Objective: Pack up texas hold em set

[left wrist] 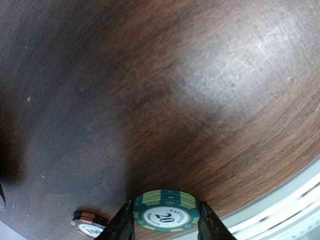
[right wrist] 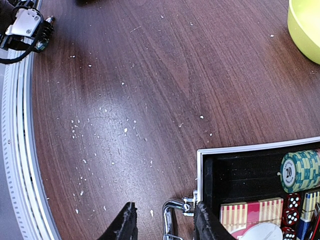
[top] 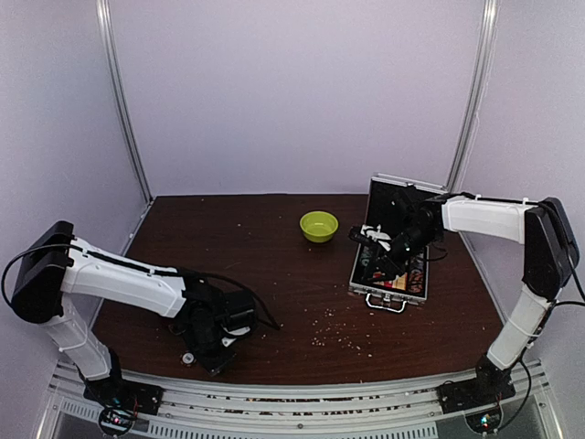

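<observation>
1. Lower left of the top view: the left arm reaches low over the dark wood counter, close to the near edge. A small pale disc lies on the counter just beside its tip.
2. Bottom centre of the left wrist view: the left jaws are narrow and hold a green chip by its rim. The white face reads "20"; the smaller lettering above it is too blurred to read.
3. At the lower left of that view, a second chip with a brown-and-black edge lies flat on the counter. Its number begins "10" and the rest is cut off.
4. Centre of the top view: a lime bowl stands upright, with pale crumbs scattered nearer the front.
5. Right of centre: the silver case lies open, its lid standing up, and the right arm reaches over it.
6. Bottom centre of the right wrist view: the right jaws are partly open, with the case's chrome handle in the gap. They do not touch it.
7. Lower right of that view, in the black lining:
   - a row of green chips stands on edge, the end face reading "20";
   - below it are red dice;
   - a red-striped card deck lies beside them;
   - a white round button shows no legible writing.
</observation>
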